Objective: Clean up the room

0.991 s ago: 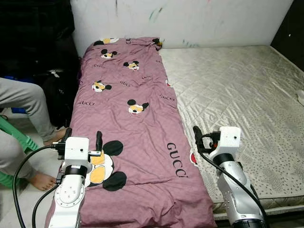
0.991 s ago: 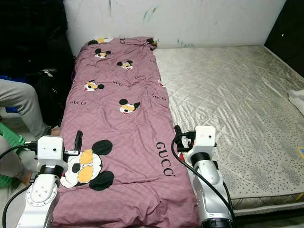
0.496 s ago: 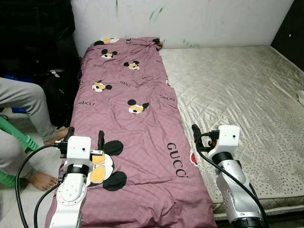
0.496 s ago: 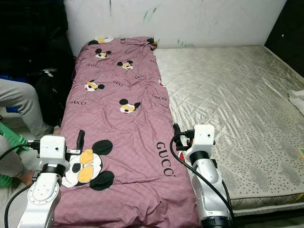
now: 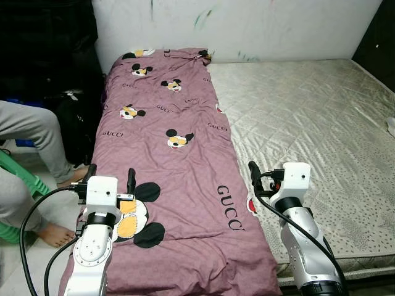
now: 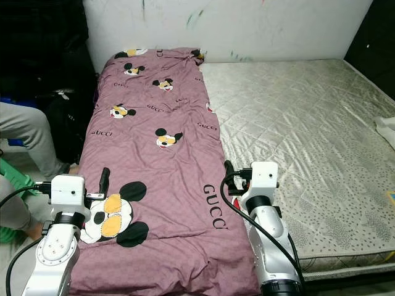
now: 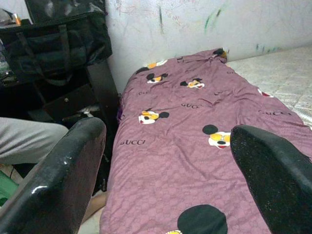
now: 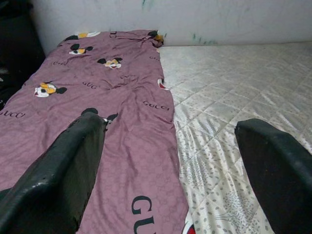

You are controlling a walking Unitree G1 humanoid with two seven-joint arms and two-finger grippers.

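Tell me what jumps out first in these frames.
A long purple quilt printed with cartoon mice covers the left strip of a bare quilted mattress, running from the near edge up to the paint-smeared white wall. The left gripper and right gripper are raised over the near end, jaws open, holding nothing. A person's grey-trousered legs sit on the left beside the bed.

Purple quilt (image 5: pixel 173 160) (cartoon-mouse print) folded lengthwise on mattress (image 5: pixel 308 117).

Both silver arms are raised forward at equal height. The left pincer (image 5: pixel 109 177) has its black fingers spread apart; the right pincer (image 8: pixel 170 161) is likewise spread, gripping nothing.
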